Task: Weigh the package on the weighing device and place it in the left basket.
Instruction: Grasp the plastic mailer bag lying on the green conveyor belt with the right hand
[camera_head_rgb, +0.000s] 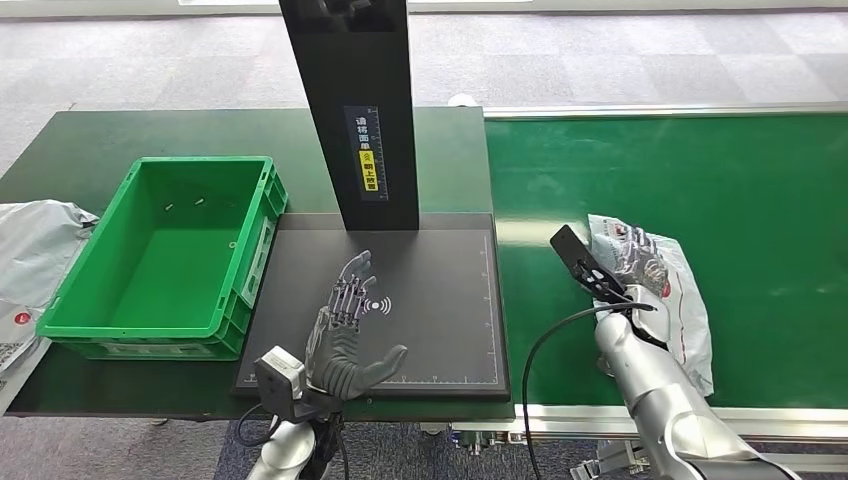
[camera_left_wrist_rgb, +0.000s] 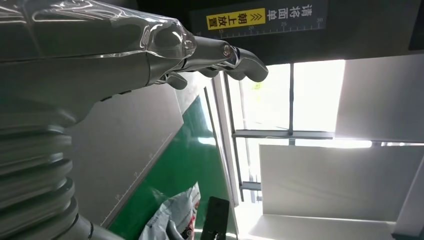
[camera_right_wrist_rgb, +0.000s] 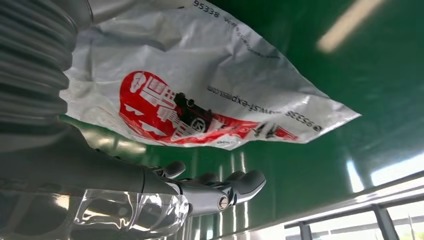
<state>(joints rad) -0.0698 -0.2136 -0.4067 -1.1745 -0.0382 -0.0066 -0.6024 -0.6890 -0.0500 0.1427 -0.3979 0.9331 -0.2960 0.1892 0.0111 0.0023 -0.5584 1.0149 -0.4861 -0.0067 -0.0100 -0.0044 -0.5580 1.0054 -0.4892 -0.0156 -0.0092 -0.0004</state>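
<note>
The right hand (camera_head_rgb: 625, 272) lies over the white package (camera_head_rgb: 665, 300) on the green conveyor belt (camera_head_rgb: 700, 180); the right wrist view shows its fingers (camera_right_wrist_rgb: 235, 187) stretched out beside the bag's red print, but whether they grasp the bag I cannot tell. The left hand (camera_head_rgb: 345, 330) is released, fingers spread flat above the black weighing device (camera_head_rgb: 440, 310). Just ahead of that hand rises the scale's dark post (camera_head_rgb: 355, 110). To its left, touching the scale's edge, stands the green basket (camera_head_rgb: 255, 240), with another grey bag (camera_head_rgb: 30, 250) beyond it.
</note>
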